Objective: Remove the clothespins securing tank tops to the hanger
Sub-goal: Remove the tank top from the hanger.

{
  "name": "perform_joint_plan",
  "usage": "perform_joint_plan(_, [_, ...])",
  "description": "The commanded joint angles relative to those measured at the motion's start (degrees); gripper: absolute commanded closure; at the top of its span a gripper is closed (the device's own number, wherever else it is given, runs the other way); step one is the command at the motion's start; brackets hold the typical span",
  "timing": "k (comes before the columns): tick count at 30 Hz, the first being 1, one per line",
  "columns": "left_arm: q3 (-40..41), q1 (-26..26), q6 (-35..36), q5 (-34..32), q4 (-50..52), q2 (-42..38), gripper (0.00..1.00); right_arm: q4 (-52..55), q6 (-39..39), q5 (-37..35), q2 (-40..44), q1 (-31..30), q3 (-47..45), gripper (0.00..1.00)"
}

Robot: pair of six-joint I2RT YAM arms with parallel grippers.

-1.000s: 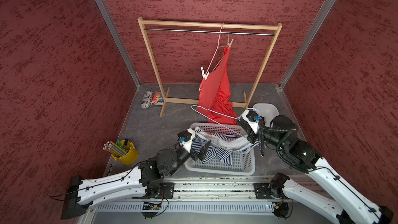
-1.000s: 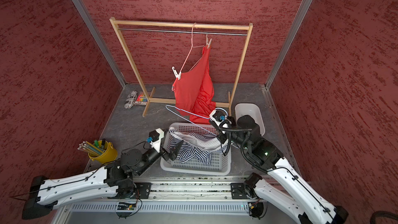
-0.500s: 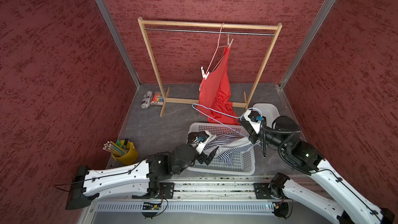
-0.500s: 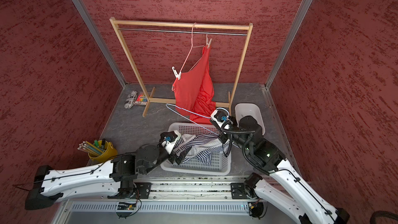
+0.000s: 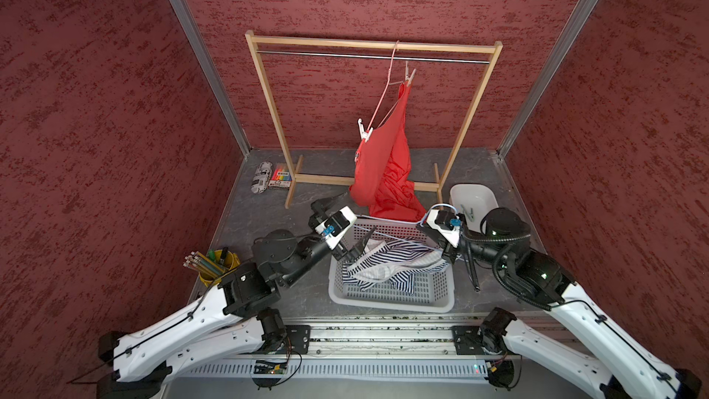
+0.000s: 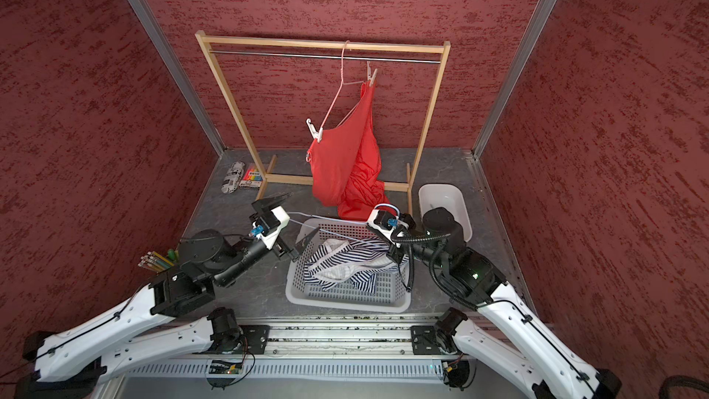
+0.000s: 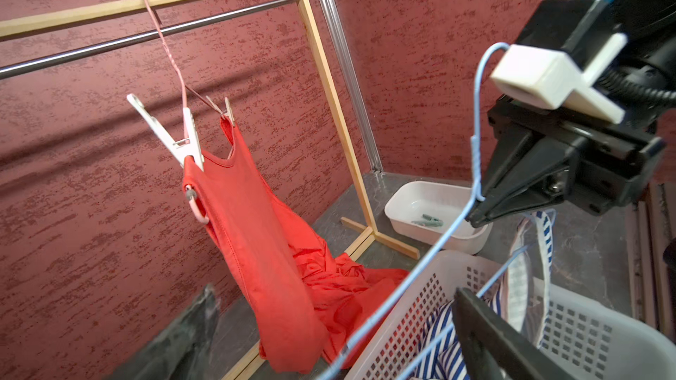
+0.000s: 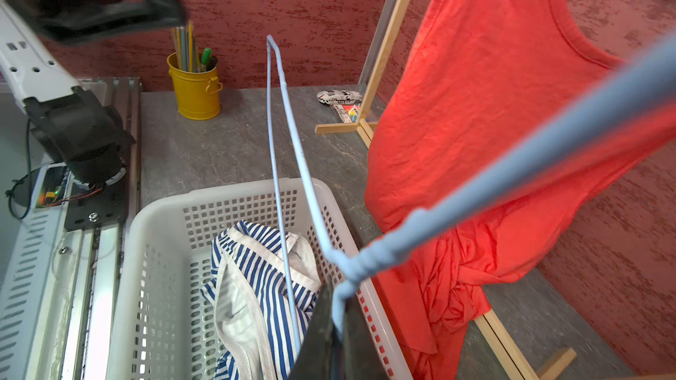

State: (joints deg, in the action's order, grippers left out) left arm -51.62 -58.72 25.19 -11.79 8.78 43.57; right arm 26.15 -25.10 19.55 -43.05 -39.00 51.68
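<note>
The right gripper [image 8: 338,308] is clamped shut on the twisted neck of a light blue wire hanger [image 8: 289,162], whose long axis runs along the far rim of the white perforated plastic basket [image 5: 391,303] toward the left gripper [image 6: 291,219]. That gripper's jaws are spread wide around nothing, and the hanger's far corner ends about between them; contact cannot be made out. The navy-and-white striped tank top [image 5: 391,262] lies crumpled in the basket, one strap still looped over the hanger's near end. Behind it, the plain orange-red tank top [image 5: 383,170] hangs from a pink wire hanger [image 5: 387,86] that tilts steeply on the wooden rack [image 5: 268,109]. Its hem pools on the grey tabletop [image 5: 261,220] just beside the basket. The white plastic clothespin [image 7: 175,133] bites the low strap, handles up. The beige clothespin [image 7: 227,107] grips the high strap near the rail, also handles up. Bare tabletop lies left of the basket, before the yellow pencil cup [image 5: 215,266]. A white tub [image 5: 456,195] beside the rack's foot holds green pegs [image 7: 428,220]. Print on the marker pack [image 5: 279,182] and patterned pouch [image 5: 262,183] is too small to read.
</note>
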Motion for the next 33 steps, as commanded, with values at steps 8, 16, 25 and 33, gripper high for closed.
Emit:
perform_joint_plan(8, [-6.97,2.52,6.27,19.55,15.42,7.95,0.01,3.19,-6.22,5.59,-3.17,0.16,2.35,1.00])
perform_joint_plan(16, [-6.28,5.65,3.73,23.30,17.47,13.87,0.44,2.39,-6.89,8.86,-3.83,0.16,4.22,1.00])
perform_joint_plan(25, [-3.98,7.50,2.94,22.99,12.30,13.72,0.78,1.18,-6.28,8.84,-4.92,0.16,3.81,1.00])
perform_joint_plan(33, [-3.35,10.44,1.92,25.60,15.11,13.37,1.00,-9.93,-1.24,7.27,-2.49,0.16,-1.90,0.81])
